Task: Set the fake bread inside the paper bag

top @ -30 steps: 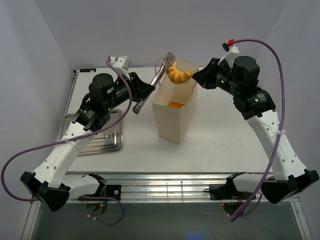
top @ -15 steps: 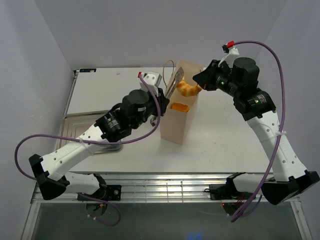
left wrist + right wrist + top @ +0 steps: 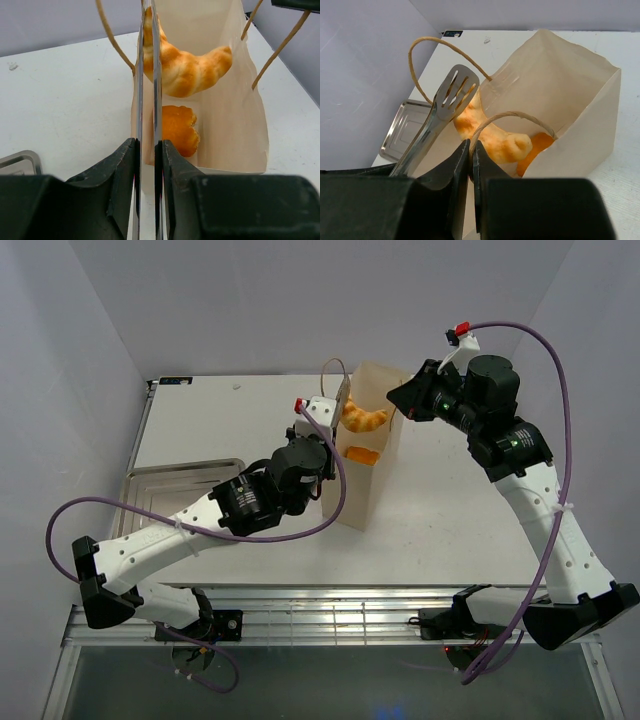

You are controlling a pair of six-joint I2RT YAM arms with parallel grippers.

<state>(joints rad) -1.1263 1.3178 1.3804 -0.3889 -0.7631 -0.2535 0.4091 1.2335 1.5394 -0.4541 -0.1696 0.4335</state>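
Fake bread (image 3: 187,70) in tongs (image 3: 451,95) just inside paper bag (image 3: 240,130) rim, left gripper (image 3: 148,150) clamping tongs, right gripper (image 3: 471,150) pinching handle (image 3: 510,116)

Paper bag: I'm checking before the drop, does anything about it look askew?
On the paper bag, the rim is pulled out of square where the right gripper pinches a string handle. Nothing looks spilled or torn.
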